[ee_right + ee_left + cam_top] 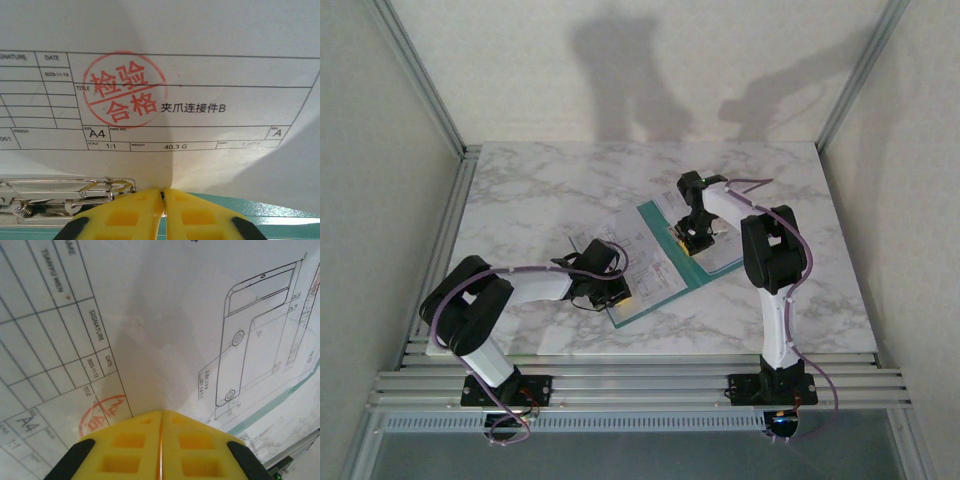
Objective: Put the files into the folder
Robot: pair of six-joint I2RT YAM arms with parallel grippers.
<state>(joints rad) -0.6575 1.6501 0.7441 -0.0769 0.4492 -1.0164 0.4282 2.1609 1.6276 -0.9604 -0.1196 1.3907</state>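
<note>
The teal folder (653, 213) lies open in the middle of the marble table, with the white printed files (650, 258) spread on it. My left gripper (615, 292) is shut at the near left edge of the sheets. In the left wrist view its yellow fingers (125, 450) are shut over a sheet (150, 315) that lies flat at the tips (161, 412), and a strip of folder (270, 407) shows beyond. My right gripper (688, 240) is slightly open, with a stamped sheet's edge (200, 75) at its tips (163, 190), over the folder (280, 220).
A metal spring clip (60, 192) sits on the folder just left of my right fingers. Aluminium rails (640, 380) run along the table's near edge, and frame posts (420, 80) stand at the back corners. Bare marble (540, 185) surrounds the folder.
</note>
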